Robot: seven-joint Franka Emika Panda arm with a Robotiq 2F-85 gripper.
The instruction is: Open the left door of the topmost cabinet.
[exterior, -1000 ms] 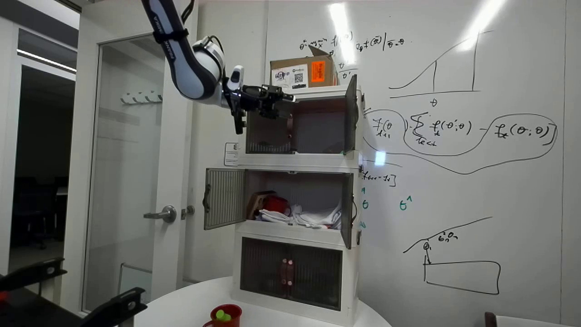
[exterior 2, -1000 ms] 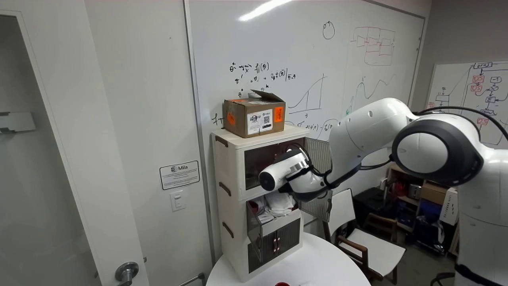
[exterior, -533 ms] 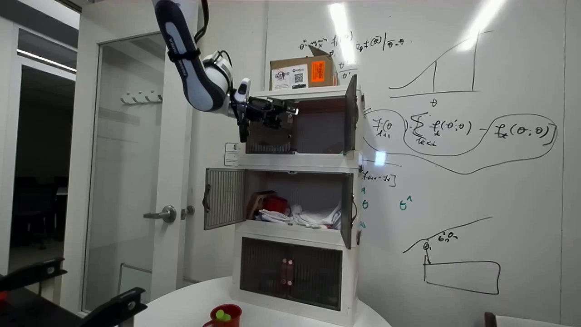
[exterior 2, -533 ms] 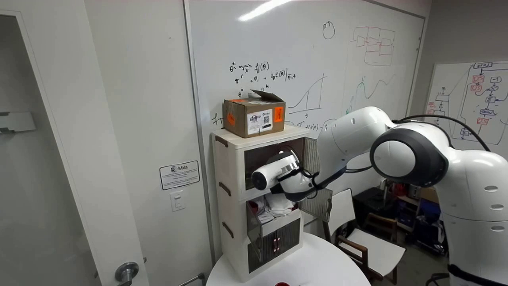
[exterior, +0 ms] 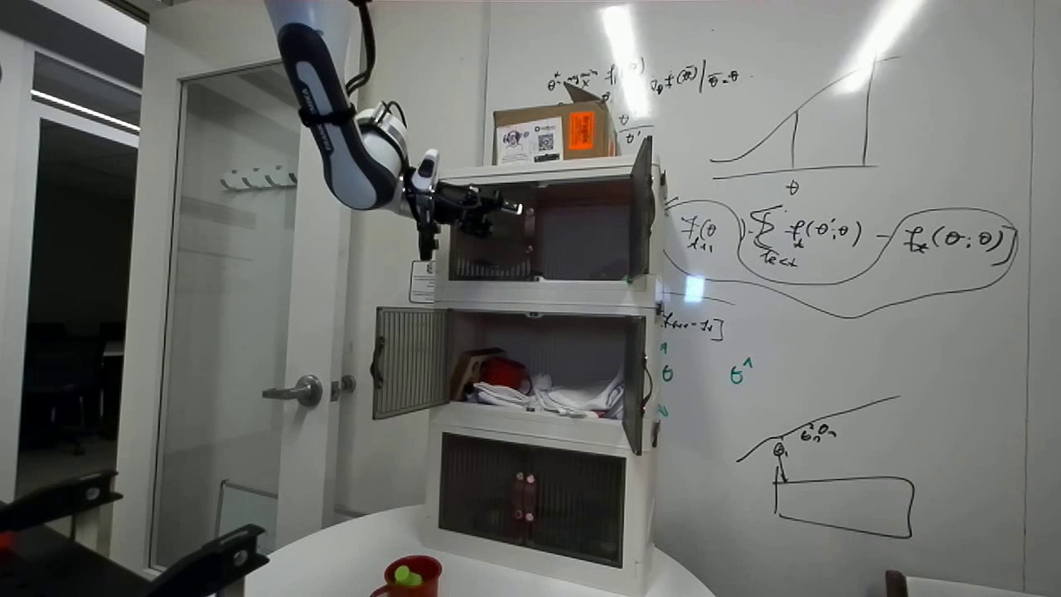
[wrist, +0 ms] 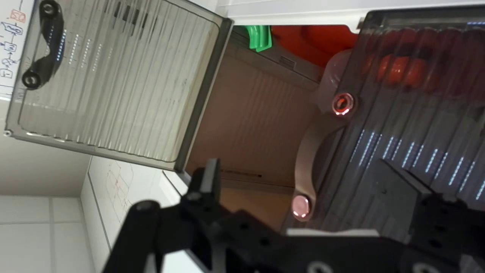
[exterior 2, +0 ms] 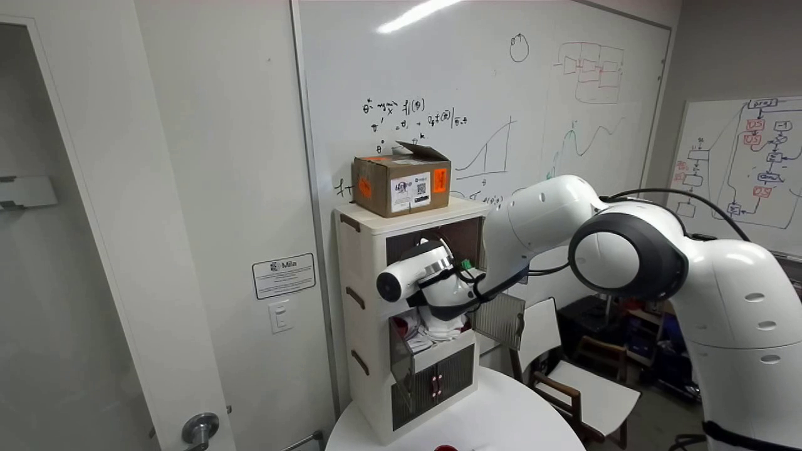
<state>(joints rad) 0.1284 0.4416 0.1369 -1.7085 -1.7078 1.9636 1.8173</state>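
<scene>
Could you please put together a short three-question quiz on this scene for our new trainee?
1. True or false: the left door of the topmost cabinet is swung wide open.

2. Multiple choice: how does the gripper stand in the wrist view?
A) shut
B) open
C) out of view

3. Fill in the blank: in an exterior view, what shows inside the red mug is bright ____.

Key: 1. false; 2. B; 3. green
</scene>
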